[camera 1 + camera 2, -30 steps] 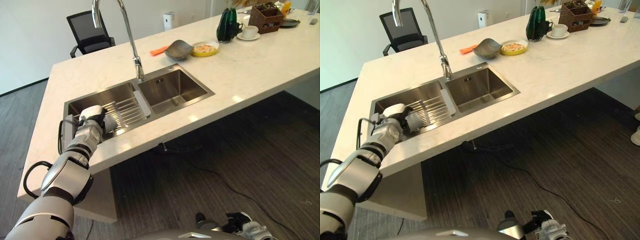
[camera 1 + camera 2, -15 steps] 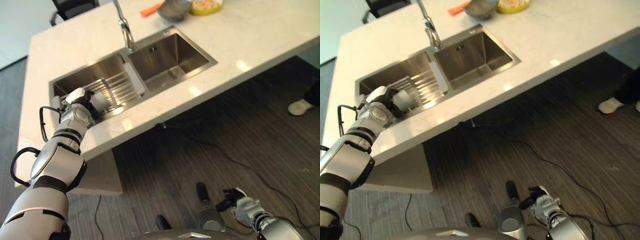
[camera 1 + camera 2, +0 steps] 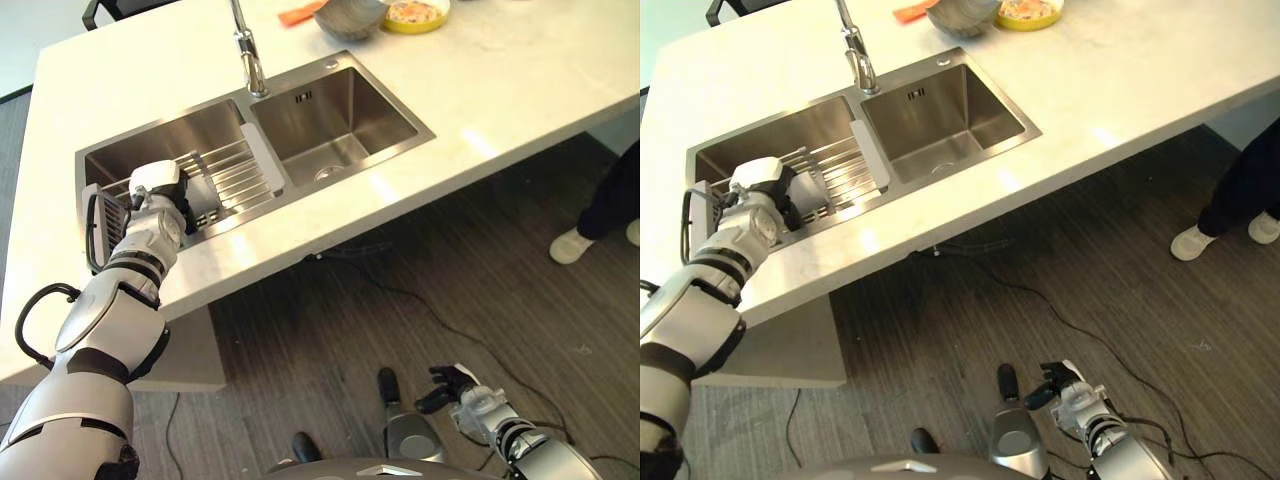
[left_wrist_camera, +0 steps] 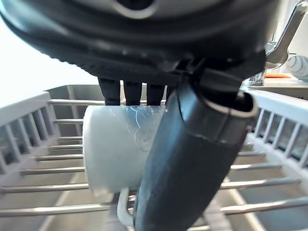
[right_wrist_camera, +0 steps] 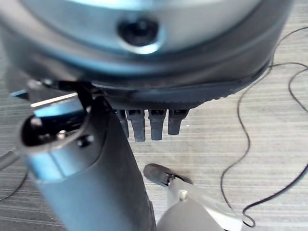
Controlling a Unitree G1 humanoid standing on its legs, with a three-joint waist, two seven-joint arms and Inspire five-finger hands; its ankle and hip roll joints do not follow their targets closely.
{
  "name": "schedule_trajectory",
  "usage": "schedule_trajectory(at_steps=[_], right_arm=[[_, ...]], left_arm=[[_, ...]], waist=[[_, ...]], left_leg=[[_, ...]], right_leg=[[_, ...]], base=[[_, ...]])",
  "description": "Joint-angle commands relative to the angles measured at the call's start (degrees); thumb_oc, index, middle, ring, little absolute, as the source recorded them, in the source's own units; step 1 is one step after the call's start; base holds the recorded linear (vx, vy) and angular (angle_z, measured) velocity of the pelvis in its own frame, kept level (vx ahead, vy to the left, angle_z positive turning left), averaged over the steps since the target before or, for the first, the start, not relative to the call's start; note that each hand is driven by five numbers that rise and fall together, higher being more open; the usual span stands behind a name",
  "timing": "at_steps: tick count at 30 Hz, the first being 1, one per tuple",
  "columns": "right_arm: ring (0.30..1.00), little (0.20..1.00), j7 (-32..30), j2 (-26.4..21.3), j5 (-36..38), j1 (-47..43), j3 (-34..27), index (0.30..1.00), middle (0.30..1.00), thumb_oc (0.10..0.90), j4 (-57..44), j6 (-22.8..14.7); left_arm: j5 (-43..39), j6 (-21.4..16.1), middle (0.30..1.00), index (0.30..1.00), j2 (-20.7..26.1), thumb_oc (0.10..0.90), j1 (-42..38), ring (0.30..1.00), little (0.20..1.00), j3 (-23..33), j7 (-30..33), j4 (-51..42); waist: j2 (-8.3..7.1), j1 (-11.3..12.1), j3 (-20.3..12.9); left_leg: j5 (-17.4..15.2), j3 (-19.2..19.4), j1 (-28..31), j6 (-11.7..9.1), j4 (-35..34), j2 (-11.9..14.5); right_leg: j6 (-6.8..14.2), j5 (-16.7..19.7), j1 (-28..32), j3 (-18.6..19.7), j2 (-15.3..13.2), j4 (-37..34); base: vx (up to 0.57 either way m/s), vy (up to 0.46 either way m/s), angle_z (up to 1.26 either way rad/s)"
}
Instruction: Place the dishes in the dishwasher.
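Reaching into the left basin of the sink (image 3: pixel 110 160), the left hand (image 3: pixel 160 205) has its fingers and thumb curled round a white cup (image 4: pixel 120 144) lying on the wire rack (image 3: pixel 235 175), with rack bars and basin walls close around it. Beyond it to the right sit the open second basin and the faucet (image 3: pixel 250 70) on the pale counter (image 3: pixel 500 90), with a grey bowl (image 3: pixel 350 15) and yellow dish (image 3: pixel 418 14) well apart. Low over dark wood floor (image 3: pixel 480 290), the right hand (image 3: pixel 465 395) hangs with fingers relaxed, holding nothing, a person's shoe (image 3: pixel 572 243) well off.

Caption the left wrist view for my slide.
Left hand grips a white cup over the sink's wire rack.
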Motion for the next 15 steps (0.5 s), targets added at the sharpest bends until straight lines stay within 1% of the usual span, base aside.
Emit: schedule_trajectory(at_steps=[1,3,4,5,7,8,9,10,12,14,15], right_arm=[[0.900,0.900,-0.3,-0.3,2.0,0.5,-0.4,0.900,0.900,0.800,0.5,-3.8],[0.900,0.900,0.5,-0.8,2.9,1.9,-1.8,0.900,0.900,0.800,-0.2,-3.8],[0.900,0.900,0.6,-1.3,2.9,2.7,-2.5,0.900,0.900,0.800,0.0,-3.7],[0.900,0.900,0.9,-1.4,3.0,3.5,-3.0,0.900,0.900,0.800,0.3,-3.6],[0.900,0.900,0.9,-1.5,3.0,3.6,-2.9,0.900,0.900,0.800,0.3,-3.6],[0.900,0.900,0.7,-0.6,3.6,5.9,-5.0,0.900,0.900,0.800,0.2,-3.7],[0.900,0.900,0.4,-0.1,4.2,6.1,-6.1,0.900,0.900,0.800,0.5,-3.5],[0.900,0.900,0.3,0.5,5.4,6.7,-7.3,0.900,0.900,0.800,0.7,-3.7],[0.900,0.900,0.3,1.4,6.2,7.3,-8.6,0.900,0.900,0.800,1.5,-3.6],[0.900,0.900,0.2,2.5,6.3,6.6,-9.0,0.900,0.900,0.800,1.5,-3.9],[0.900,0.900,0.1,2.9,5.2,5.5,-8.2,0.900,0.900,0.800,0.8,-4.2]], left_arm=[[-4.8,-8.3,0.300,0.300,1.5,0.400,2.3,0.300,0.300,5.4,13.2,-11.9],[-12.7,-11.8,0.300,0.300,4.3,0.400,3.7,0.300,0.300,12.5,16.0,-22.7],[-14.4,-13.0,0.300,0.300,4.6,0.400,3.0,0.300,0.300,15.4,18.8,-27.2],[-14.0,-13.1,0.300,0.300,4.7,0.400,3.0,0.300,0.300,16.6,19.8,-29.7],[-13.9,-12.9,0.300,0.300,4.7,0.400,3.3,0.300,0.300,16.8,19.9,-30.1],[-14.4,-15.6,0.300,0.300,5.0,0.400,7.2,0.300,0.300,24.4,23.6,-44.2],[-14.5,-16.0,0.300,0.300,4.5,0.400,10.0,0.300,0.300,27.1,24.5,-47.8],[-14.6,-17.4,0.300,0.300,2.9,0.400,14.6,0.300,0.300,31.2,24.7,-54.7],[-13.8,-18.8,0.300,0.300,1.4,0.400,22.0,0.300,0.300,36.2,24.8,-59.9],[-12.8,-20.7,0.300,0.300,-1.2,0.400,29.4,0.300,0.300,40.3,24.4,-65.8],[-10.8,-21.4,0.300,0.300,-3.3,0.400,38.7,0.300,0.300,44.6,23.9,-70.9]], waist=[[-1.80,-1.1,-2.3],[-2.50,-0.5,-3.9],[-2.68,-0.4,-4.6],[-2.94,-0.2,-5.4],[-2.88,-0.2,-5.4],[-3.20,0.6,-6.5],[-3.11,1.1,-6.9],[-2.92,1.7,-7.1],[-2.73,2.9,-7.0],[-2.81,4.8,-6.0],[-2.84,7.3,-4.5]], left_leg=[[0.4,-7.9,-2.1,-4.3,0.2,5.0],[-0.1,-8.4,-0.5,-4.4,0.2,5.3],[-0.2,-8.6,0.2,-4.5,0.2,5.5],[-0.4,-8.6,0.6,-4.5,0.2,5.5],[-0.4,-8.6,0.7,-4.5,0.2,5.5],[-1.3,-8.8,2.4,-4.2,0.2,5.4],[-1.1,-9.0,2.4,-4.1,0.2,5.3],[-1.3,-9.0,2.9,-4.0,0.5,5.2],[-1.4,-9.2,3.4,-4.0,1.4,5.4],[-1.7,-10.1,2.3,-4.2,4.6,5.6],[-1.5,-11.7,0.4,-4.8,7.6,6.1]], right_leg=[[7.0,-10.2,6.6,-0.2,-4.5,1.2],[7.0,-11.0,8.6,-0.7,-4.2,1.3],[6.9,-11.5,9.5,-1.1,-4.1,1.3],[6.8,-11.7,10.0,-1.4,-3.9,1.4],[6.8,-11.8,10.1,-1.4,-3.9,1.4],[6.8,-12.8,12.0,-1.6,-3.9,1.4],[6.5,-12.7,12.0,-1.5,-3.8,1.4],[6.3,-12.9,12.4,-1.2,-3.8,1.4],[5.7,-13.4,13.2,-0.9,-3.8,1.4],[4.9,-13.9,13.6,-0.9,-3.5,1.4],[4.0,-14.3,14.3,-1.4,-3.3,1.4]], base=[[0.09,-0.032,0.27],[0.08,-0.036,0.14],[0.07,-0.042,0.09],[0.03,-0.018,0.07],[0.05,-0.014,0.11],[0.09,-0.019,0.13],[0.10,-0.029,-0.03],[0.03,-0.029,-0.15],[0.02,-0.051,-0.12],[-0.05,-0.104,-0.04],[-0.07,-0.104,-0.03]])
